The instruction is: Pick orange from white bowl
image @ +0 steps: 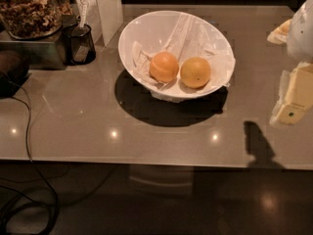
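Observation:
The white bowl (146, 31) sits tilted at the middle back of the grey counter, lined with crumpled white paper. Two fruits lie side by side in it. The orange (195, 72) is the right one, yellowish golden with a small dark dot. The left fruit (164, 66) is a deeper reddish orange and almost touches it. My gripper (293, 102) hangs at the right edge of the view, white and pale yellow, well to the right of the bowl and above the counter. It holds nothing that I can see.
A glass jar of nuts (29, 9) stands on a metal stand at the back left, with a black mesh cup (80, 43) and a white box (107, 9) beside it. A black cable (27, 131) runs over the counter's front edge (146, 161) at left.

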Tool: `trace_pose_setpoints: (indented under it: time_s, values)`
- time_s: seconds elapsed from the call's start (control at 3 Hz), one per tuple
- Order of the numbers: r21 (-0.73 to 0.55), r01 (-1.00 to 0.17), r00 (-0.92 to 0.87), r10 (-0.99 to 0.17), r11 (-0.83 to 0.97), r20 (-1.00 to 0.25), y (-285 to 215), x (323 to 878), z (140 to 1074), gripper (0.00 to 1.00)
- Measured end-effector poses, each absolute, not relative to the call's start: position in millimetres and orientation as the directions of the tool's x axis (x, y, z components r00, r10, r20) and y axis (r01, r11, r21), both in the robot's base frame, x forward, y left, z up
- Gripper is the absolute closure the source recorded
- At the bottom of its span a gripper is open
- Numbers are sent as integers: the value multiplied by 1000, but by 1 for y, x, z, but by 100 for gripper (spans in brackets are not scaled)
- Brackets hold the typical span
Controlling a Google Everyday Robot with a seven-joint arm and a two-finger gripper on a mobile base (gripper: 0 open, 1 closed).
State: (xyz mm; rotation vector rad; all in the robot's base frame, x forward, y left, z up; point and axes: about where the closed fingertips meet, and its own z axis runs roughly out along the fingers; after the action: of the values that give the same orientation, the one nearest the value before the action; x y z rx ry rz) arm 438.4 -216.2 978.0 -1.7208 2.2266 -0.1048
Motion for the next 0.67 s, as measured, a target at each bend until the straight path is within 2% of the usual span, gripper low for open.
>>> trace_pose_setpoints:
  time_s: [0.67]
  values:
    - [-263, -925, -215, -950, 272, -227, -215, 438, 979, 0]
